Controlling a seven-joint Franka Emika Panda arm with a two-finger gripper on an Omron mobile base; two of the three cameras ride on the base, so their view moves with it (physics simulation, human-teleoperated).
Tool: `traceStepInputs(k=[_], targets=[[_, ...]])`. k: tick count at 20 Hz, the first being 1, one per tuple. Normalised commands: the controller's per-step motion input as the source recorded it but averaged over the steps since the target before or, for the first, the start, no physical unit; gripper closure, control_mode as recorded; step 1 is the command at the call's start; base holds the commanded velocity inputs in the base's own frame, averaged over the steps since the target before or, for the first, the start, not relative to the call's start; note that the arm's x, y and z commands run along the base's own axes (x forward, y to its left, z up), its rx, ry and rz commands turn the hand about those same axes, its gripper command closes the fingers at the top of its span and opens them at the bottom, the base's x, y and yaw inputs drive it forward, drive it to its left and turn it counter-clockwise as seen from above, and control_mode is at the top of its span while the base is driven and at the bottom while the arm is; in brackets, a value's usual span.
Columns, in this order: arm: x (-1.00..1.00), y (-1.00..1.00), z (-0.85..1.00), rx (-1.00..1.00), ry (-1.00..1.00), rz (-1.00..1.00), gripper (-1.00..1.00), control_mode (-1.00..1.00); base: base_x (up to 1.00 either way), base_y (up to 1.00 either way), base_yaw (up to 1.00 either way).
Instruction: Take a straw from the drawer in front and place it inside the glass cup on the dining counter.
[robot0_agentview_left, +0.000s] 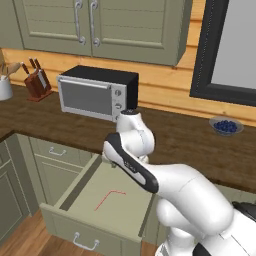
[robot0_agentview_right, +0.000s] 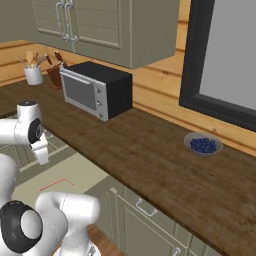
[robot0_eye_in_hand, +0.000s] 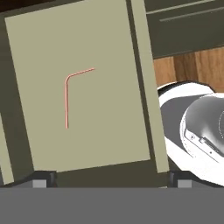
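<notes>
Currently the drawer (robot0_agentview_left: 75, 187) stands pulled out below the surface (robot0_agentview_left: 170, 135), its pale floor exposed. Straw (robot0_agentview_left: 110, 198) lies flat on that floor, alone, long leg and short bent end both down; seen also in the right base view (robot0_agentview_right: 56, 183) and from the hand camera (robot0_eye_in_hand: 68, 94), near the middle of the drawer floor (robot0_eye_in_hand: 105, 109), well apart from every wall. Gripper (robot0_eye_in_hand: 109, 177) hangs above the open drawer, looking down into it; its two dark fingertips (robot0_eye_in_hand: 41, 179) sit far apart at the bottom corners of the hand view, jaws wide, nothing between them, not touching the straw. Arm's wrist (robot0_agentview_left: 131, 135) is bent over the drawer's back edge. On the dark wood surface: toaster oven (robot0_agentview_left: 95, 92), knife block (robot0_agentview_left: 37, 82), white utensil pot (robot0_agentview_left: 5, 87), bowl of blueberries (robot0_agentview_left: 226, 126). Silver handle (robot0_agentview_left: 85, 244) on drawer front.
</notes>
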Motion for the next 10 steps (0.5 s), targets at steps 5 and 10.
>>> traceStepInputs(k=[5,10], targets=[[0.00,0.00,-0.66,-0.04,0.00,-0.01,-1.00,-1.00,0.00,0.00,0.00],[0.02,0.00,-0.55,0.00,0.00,0.00,-1.00,-1.00,0.00,0.00,0.00]])
